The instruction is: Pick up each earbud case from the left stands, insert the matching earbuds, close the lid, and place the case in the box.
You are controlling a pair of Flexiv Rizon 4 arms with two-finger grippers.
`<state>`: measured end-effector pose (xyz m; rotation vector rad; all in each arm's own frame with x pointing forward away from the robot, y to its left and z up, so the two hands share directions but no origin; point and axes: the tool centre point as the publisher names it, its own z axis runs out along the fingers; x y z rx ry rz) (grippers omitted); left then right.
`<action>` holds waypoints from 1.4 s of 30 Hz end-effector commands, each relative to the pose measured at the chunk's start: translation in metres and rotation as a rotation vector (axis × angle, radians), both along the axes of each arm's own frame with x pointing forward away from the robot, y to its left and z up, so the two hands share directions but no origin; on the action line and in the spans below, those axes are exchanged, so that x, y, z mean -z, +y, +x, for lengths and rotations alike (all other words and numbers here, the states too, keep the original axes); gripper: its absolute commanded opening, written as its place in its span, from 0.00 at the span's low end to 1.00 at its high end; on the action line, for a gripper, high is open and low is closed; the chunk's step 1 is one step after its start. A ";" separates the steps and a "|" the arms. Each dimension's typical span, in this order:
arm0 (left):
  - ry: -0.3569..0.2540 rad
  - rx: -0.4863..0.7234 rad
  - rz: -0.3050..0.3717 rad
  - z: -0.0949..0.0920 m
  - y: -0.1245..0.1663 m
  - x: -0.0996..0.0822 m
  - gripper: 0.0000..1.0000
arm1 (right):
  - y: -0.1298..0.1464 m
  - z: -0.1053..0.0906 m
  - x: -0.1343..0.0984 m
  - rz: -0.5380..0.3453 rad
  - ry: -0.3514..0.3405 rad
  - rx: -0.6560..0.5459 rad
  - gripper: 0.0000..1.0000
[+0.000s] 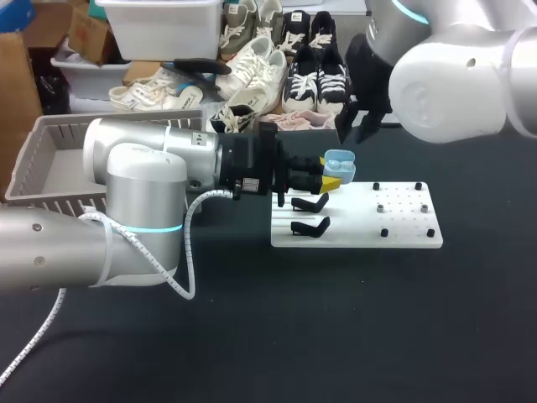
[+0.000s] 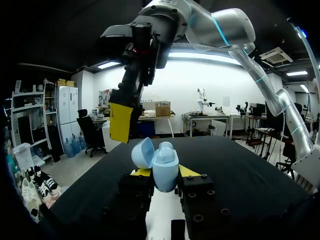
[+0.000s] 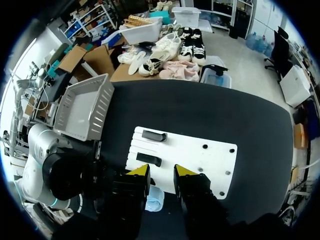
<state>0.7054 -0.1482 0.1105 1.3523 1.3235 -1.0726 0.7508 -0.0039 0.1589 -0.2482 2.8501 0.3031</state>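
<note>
A pale blue earbud case [image 1: 339, 165] with its lid tipped open is held upright between the yellow tips of my left gripper [image 1: 330, 178], just above the far left corner of the white board [image 1: 403, 227]. In the left wrist view the case [image 2: 165, 169] fills the gap of that gripper [image 2: 165, 176], and the lid [image 2: 142, 152] leans to one side. My right gripper [image 3: 162, 171] hangs open and empty above, with the case [image 3: 155, 198] below its fingers. One yellow fingertip [image 2: 121, 122] of the right gripper shows above and beside the case. Two black stands [image 1: 309, 204] [image 1: 309, 226] on the board are bare.
A grey slatted basket [image 1: 52, 134] sits at the table's left, behind my left arm. Small black pegs [image 1: 417, 185] and grey fittings [image 1: 380, 207] dot the right half of the board. My right arm [image 1: 453, 80] reaches in from the far right corner.
</note>
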 end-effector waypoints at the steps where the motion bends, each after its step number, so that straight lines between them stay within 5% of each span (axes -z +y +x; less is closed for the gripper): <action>1: -0.001 -0.001 -0.002 0.000 0.000 0.000 0.00 | 0.006 0.008 0.006 -0.001 0.035 -0.006 0.28; 27: -0.001 -0.001 -0.002 0.000 0.000 0.000 0.00 | 0.013 -0.042 -0.006 -0.012 0.022 0.025 0.28; 35: -0.001 -0.001 -0.002 0.000 0.000 0.000 0.00 | -0.004 -0.056 -0.018 0.051 -0.044 0.169 0.29; 42: -0.070 -0.148 0.003 0.018 0.056 -0.024 0.00 | -0.007 -0.065 -0.006 0.111 -0.011 0.231 0.28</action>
